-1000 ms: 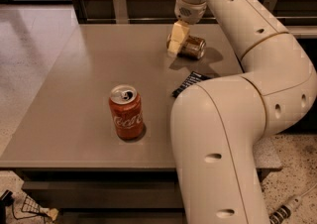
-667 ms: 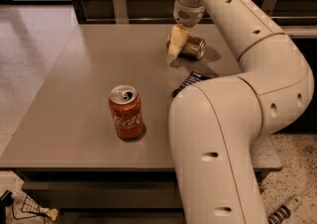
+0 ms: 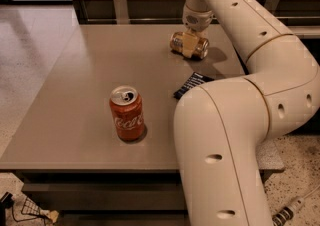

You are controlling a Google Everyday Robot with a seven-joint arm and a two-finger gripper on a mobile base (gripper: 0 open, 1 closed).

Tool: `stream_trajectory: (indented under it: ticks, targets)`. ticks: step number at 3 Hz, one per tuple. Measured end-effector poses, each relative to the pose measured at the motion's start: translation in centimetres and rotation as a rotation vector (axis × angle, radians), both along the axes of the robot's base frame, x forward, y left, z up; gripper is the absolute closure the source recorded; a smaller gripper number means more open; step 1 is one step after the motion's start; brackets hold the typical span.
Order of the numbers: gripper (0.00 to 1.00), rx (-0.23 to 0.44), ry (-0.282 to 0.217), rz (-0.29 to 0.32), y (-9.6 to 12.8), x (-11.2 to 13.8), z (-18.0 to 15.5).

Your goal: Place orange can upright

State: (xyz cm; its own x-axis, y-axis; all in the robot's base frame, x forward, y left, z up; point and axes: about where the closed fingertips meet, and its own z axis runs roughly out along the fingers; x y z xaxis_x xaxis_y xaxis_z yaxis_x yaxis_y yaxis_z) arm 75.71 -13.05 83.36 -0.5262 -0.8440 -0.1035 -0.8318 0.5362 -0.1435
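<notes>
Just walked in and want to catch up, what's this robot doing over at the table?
The robot's arm reaches across the table, and its hand is down over the orange can, which lies on its side near the far edge. The can is not yet upright. A red Coca-Cola can stands upright nearer the front with nothing touching it, and a dark flat packet lies partly hidden behind the arm.
</notes>
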Motion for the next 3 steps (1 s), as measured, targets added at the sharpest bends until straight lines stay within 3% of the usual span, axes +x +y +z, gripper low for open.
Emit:
stream_trajectory:
  ticks: [2,3]
  targets:
    - [1.00,0.010,-0.030,0.005,0.49,1.12,-0.45]
    - [1.00,0.010,-0.030,0.005,0.49,1.13,-0.47]
